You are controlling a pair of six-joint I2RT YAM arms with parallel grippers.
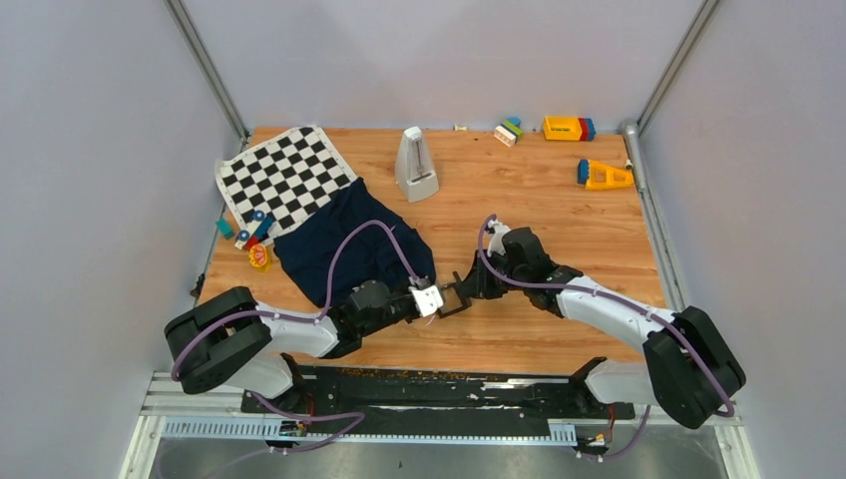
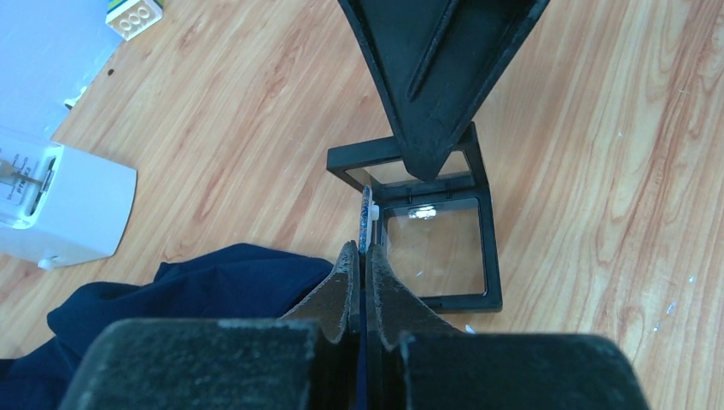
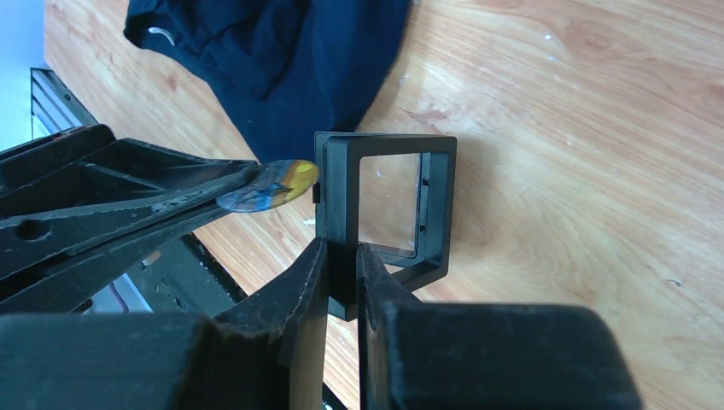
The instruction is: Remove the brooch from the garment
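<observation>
The brooch (image 2: 364, 218) is a small disc pinched edge-on between my left gripper's (image 2: 359, 252) fingers. In the right wrist view its face (image 3: 267, 185) looks blue and yellow, touching the edge of a black square box (image 3: 384, 205). It is clear of the navy garment (image 1: 349, 244), which lies crumpled on the table behind and left of my left gripper (image 1: 442, 299). My right gripper (image 3: 341, 252) is shut on the frame of the box's raised lid. The box (image 2: 435, 239) is held open above the wood, and both grippers meet at it (image 1: 456, 299).
A white metronome-like block (image 1: 416, 165) stands behind the garment. A checkered mat (image 1: 284, 178) lies at the back left with small toys (image 1: 254, 235) by its near edge. Coloured blocks (image 1: 568, 128) and an orange wedge (image 1: 604, 176) sit at the back right.
</observation>
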